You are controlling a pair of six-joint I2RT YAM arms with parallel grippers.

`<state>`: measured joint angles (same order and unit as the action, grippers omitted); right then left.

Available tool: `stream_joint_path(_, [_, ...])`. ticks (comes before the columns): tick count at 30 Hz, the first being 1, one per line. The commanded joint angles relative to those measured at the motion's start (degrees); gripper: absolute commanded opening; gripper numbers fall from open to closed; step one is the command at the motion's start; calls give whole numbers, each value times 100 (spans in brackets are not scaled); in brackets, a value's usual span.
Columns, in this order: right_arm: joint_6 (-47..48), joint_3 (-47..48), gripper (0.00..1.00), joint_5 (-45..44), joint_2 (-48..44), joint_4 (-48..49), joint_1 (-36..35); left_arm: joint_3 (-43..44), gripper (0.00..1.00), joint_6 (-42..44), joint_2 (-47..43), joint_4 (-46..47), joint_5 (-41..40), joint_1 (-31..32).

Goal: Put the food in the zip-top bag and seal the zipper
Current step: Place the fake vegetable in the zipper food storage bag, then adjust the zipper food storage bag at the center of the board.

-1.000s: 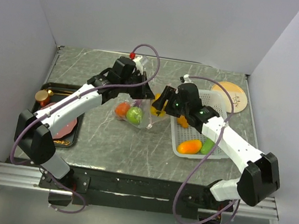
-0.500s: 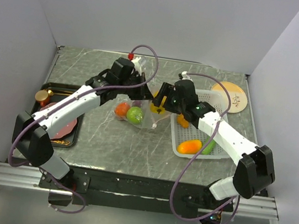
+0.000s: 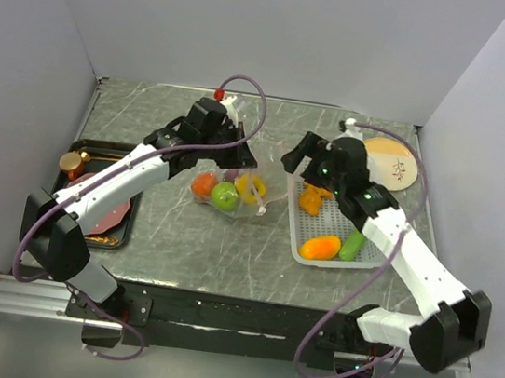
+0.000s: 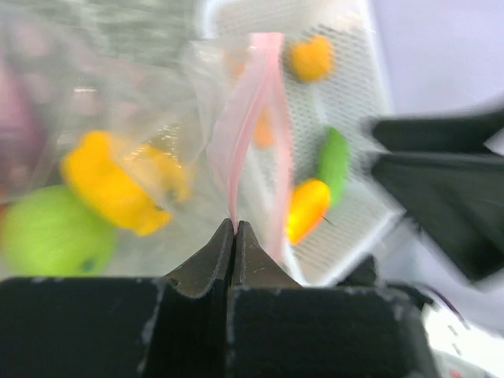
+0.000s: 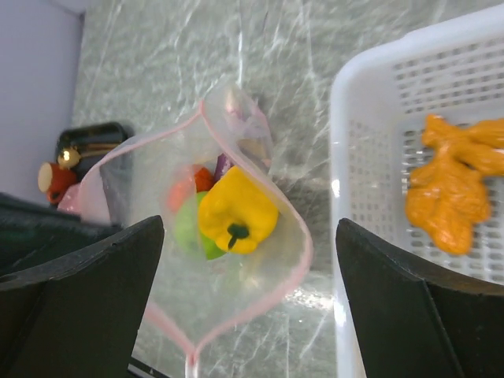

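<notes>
Mid-table, the zip-top bag (image 3: 234, 189) sits w/ its mouth held open by the L gripper (image 4: 235, 227), whose fingers are clenched on the pink zipper (image 4: 264, 94) strip at one edge. Already inside the bag: lime (image 3: 225, 196), tomato (image 3: 204, 183) & yellow pepper (image 5: 236, 216), w/ the pepper on top. A purple bit (image 5: 224, 165) beside them is prob. the eggplant, but I can't be sure.

R gripper (image 3: 298, 154) hangs above the gap btw bag & white basket (image 3: 297, 250), fingers spread wide, nothing in them.

In the basket, mango (image 3: 320, 246) & cucumber (image 3: 352, 244) lie side by side, touching, at the near end. A lumpy orange piece (image 5: 453, 189) lies further back; I can't tell whether that one is meant for the bag.

By my reckoning approx. half done: 3, maybe 4 items bagged, at least 2 to go. The zipper is wide open, the mouth bowed into an oval, so sealing hasn't begun. It comes last, once the basket items are in.
</notes>
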<state>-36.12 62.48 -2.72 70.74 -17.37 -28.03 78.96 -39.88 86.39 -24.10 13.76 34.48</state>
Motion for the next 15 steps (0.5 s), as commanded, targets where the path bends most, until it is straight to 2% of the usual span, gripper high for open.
stream_joint_path(1, [43,-367,97,-264,-526,-153,393,-29,1,7,-192,-245,-1357,-29])
stream_joint_path(2, [35,-446,97,-221,-622,-179,465,-169,1,-2,-149,-262,-1419,-229])
stream_joint_path(4, [26,-675,97,-194,-702,-223,596,-214,1,85,-79,-253,-965,-441])
stream_joint_path(6, [8,-815,98,-159,-772,-285,720,-47,1,216,-148,-271,-884,-390])
stream_joint_path(9, [17,-930,97,-194,-834,-303,764,189,1,349,-386,-182,-332,-345])
stream_joint_path(11, [0,-931,97,-202,-825,-303,782,559,1,297,-587,-569,-522,-319])
stream_joint_path(15, [17,-851,98,-176,-764,-250,808,586,1,129,-1272,-745,-1357,-328])
